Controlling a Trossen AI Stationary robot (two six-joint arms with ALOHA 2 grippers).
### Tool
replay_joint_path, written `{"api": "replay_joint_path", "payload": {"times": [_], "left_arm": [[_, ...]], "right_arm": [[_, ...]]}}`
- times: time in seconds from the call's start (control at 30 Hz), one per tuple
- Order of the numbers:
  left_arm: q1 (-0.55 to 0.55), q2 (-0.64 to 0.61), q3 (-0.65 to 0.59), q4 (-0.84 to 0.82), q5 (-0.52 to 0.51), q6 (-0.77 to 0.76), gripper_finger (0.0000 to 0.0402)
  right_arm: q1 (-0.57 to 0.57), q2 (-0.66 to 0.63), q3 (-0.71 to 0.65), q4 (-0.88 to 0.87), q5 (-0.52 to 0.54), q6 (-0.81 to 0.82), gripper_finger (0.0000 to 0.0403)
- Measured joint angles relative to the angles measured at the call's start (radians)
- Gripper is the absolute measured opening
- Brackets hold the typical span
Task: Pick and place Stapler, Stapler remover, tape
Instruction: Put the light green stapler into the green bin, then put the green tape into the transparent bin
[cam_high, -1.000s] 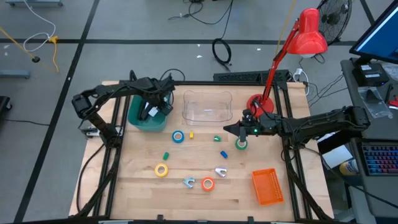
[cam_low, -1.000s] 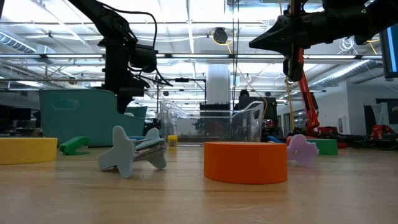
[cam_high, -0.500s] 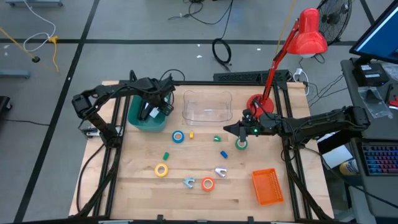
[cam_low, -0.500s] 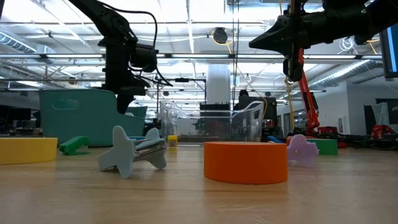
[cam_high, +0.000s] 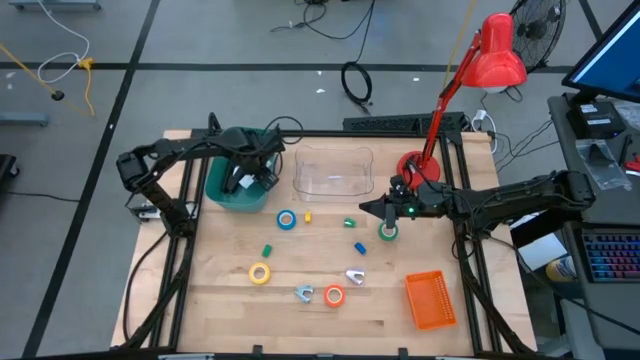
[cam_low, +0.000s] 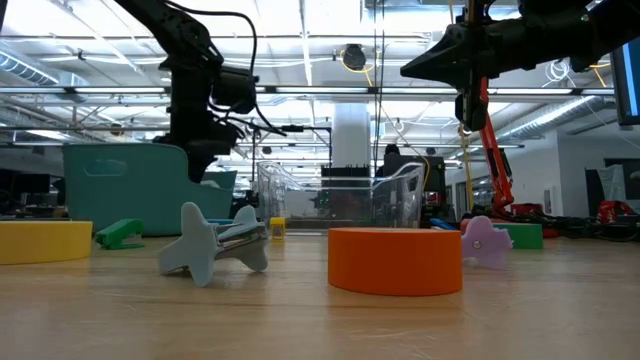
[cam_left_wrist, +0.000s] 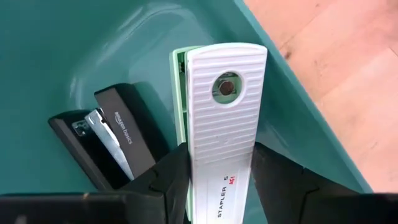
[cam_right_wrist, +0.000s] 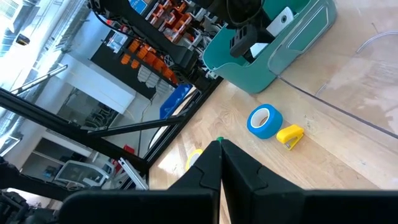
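Left gripper (cam_left_wrist: 214, 180) was seen inside the teal bin (cam_high: 222, 192) at the upper left of the high view, its fingers (cam_left_wrist: 168, 180) set on either side of a white and pale green stapler (cam_left_wrist: 219, 124). Whether the stapler was gripped or already let go could not be told; the fingers lay close along both its flanks. The stapler's long axis ran straight ahead of the gripper, in line with the fingers, its far end pointing into the bin, so any pull-back would presumably have to be made along that same line. A black stapler (cam_left_wrist: 106, 140) lay beside it in the bin, slanted and close to one finger; a sideways move was judged likely to knock it. The right gripper (cam_high: 366, 208) hung at centre right of the high view with its fingers pressed together on nothing, just beside the green tape roll (cam_high: 387, 232). The remaining things were spread across the middle and lower table: a blue tape roll (cam_high: 286, 219), a yellow tape roll (cam_high: 260, 272), an orange tape roll (cam_high: 334, 296), and a grey staple remover (cam_high: 304, 292) next to the orange roll. The blue and yellow rolls lay nearer the left arm, the green roll nearer the right arm. A clear tray (cam_high: 333, 170) stood just right of the bin, and an orange basket (cam_high: 430, 300) sat at lower right.
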Motion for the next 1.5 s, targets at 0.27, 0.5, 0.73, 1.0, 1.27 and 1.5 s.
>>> {"api": "replay_joint_path", "payload": {"times": [0.27, 0.5, 0.73, 1.0, 1.27, 1.5], "left_arm": [[-0.001, 0.0, 0.0, 0.007, -0.017, -0.005, 0.0204], [-0.001, 0.001, 0.012, -0.012, -0.053, -0.044, 0.0254], [-0.01, 0.001, 0.126, -0.168, -0.015, -0.12, 0.025], [-0.091, -0.113, 0.287, -0.327, 0.191, -0.146, 0.0217], [-0.292, -0.357, 0.29, -0.16, 0.231, -0.238, 0.0201], [-0.541, -0.436, 0.29, 0.001, 0.098, -0.301, 0.0191]], "right_arm": [[0.0, 0.0, 0.0, 0.0, -0.003, 0.0, 0.0], [0.0, 0.0, 0.0, 0.0, -0.012, 0.0, 0.0], [0.0, 0.0, 0.0, 0.0, -0.027, 0.0, 0.0], [0.0, 0.0, 0.0, 0.0, -0.027, -0.008, 0.0], [0.0, 0.0, 0.0, 0.0, -0.06, -0.047, 0.0], [0.0, 0.0, 0.0, 0.001, -0.103, -0.076, 0.0]]}}
